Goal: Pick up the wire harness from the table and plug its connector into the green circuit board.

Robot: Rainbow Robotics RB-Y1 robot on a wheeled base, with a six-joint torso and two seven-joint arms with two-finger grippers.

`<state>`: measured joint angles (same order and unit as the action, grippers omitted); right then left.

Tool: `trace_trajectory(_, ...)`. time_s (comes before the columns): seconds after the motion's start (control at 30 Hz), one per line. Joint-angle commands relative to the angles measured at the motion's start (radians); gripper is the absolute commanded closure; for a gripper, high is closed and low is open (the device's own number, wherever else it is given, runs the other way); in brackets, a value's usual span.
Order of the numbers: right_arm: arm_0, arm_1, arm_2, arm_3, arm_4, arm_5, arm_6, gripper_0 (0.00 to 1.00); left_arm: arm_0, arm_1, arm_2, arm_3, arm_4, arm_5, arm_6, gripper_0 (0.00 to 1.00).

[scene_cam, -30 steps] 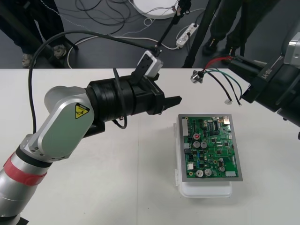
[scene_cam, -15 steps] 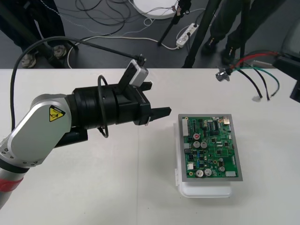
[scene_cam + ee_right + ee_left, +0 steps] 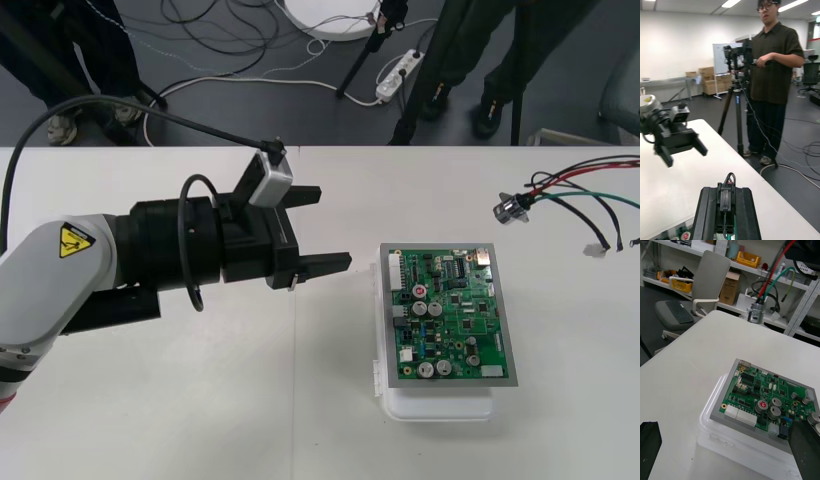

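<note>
The green circuit board (image 3: pixel 449 314) sits on its white base (image 3: pixel 440 405) right of the table's middle. The wire harness hangs in the air above the table's right edge, its metal socket (image 3: pixel 513 209) leftmost and its red, green and black wires (image 3: pixel 585 185) running off to the right. In the right wrist view, my right gripper (image 3: pixel 726 195) is shut on the harness's black plug (image 3: pixel 726 201). My left gripper (image 3: pixel 325 230) stands open just left of the board. The left wrist view has its fingers (image 3: pixel 804 444) wide apart before the board (image 3: pixel 767 397), with the hanging socket (image 3: pixel 754 312) beyond.
The left arm's silver links (image 3: pixel 50 280) and black wrist (image 3: pixel 180 255) cover the table's left half. From the right wrist, the left gripper (image 3: pixel 679 144) shows over the table. A small white connector end (image 3: pixel 596 251) dangles near the right edge.
The right arm has drawn back to the right out of the front view, carrying the harness with it. The left arm has pulled back to the left.
</note>
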<state>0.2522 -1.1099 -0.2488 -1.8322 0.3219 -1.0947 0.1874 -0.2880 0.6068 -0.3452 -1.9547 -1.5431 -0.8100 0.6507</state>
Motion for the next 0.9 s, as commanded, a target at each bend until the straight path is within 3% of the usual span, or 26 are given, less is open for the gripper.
trace_trajectory(0.03, -0.011, -0.042, -0.032, 0.002, -0.015, -0.096, -0.068, 1.0, 0.017, 0.024, 0.114, -0.039, 0.075, -0.15, -0.066, 0.0)
trace_trajectory(0.37, -0.067, -0.042, -0.02, -0.052, 0.051, -0.244, -0.164, 1.0, 0.001, 0.024, 0.198, -0.039, 0.239, -0.331, -0.079, 0.0)
trace_trajectory(0.73, -0.103, -0.036, -0.02, -0.142, 0.091, -0.18, -0.301, 1.0, -0.056, 0.021, 0.219, -0.041, 0.344, -0.432, -0.091, 0.0)
trace_trajectory(0.9, -0.119, 0.021, -0.02, -0.205, 0.151, -0.116, -0.33, 1.0, -0.065, 0.002, 0.221, -0.039, 0.368, -0.436, -0.183, 0.0)
